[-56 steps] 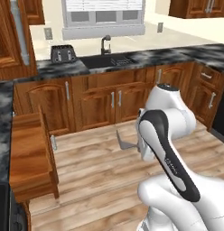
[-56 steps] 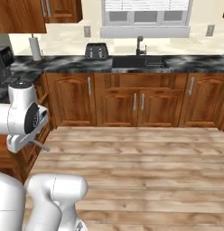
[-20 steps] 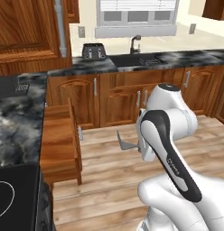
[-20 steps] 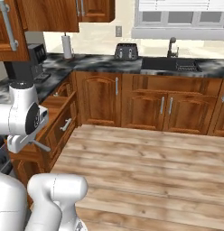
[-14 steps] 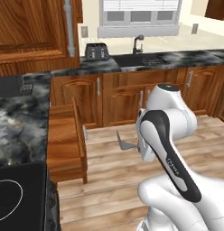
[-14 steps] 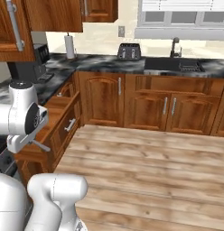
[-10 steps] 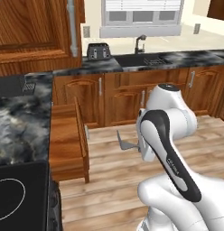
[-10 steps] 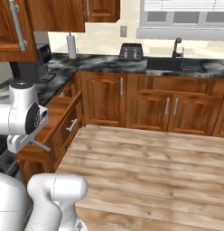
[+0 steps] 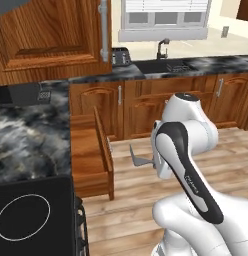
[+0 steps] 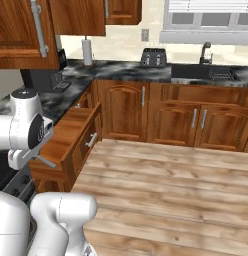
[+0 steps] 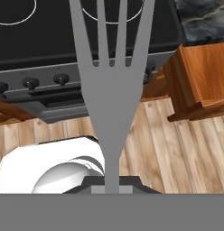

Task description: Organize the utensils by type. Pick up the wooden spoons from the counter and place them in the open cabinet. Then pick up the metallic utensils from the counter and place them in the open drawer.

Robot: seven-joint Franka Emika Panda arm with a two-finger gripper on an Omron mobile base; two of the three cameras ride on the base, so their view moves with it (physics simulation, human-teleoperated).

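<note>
Mid-task, metal phase: jaws clenched on fork (image 11: 111, 90), carried above floor beside open drawer (image 9: 88, 155); drawer bottom bare as visible, drop-off pending; spoons' status not discernible.

Matt grey metal fork (image 11: 111, 81), reddish wood drawer (image 9: 88, 155), seemingly polished marbled stone counter (image 9: 31, 135)

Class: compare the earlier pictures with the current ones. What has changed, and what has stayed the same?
The base has turned left, so the whole scene has shifted in both base views; the things themselves did not move. The gripper stays shut on the fork, and the arm's pose is unchanged.
</note>
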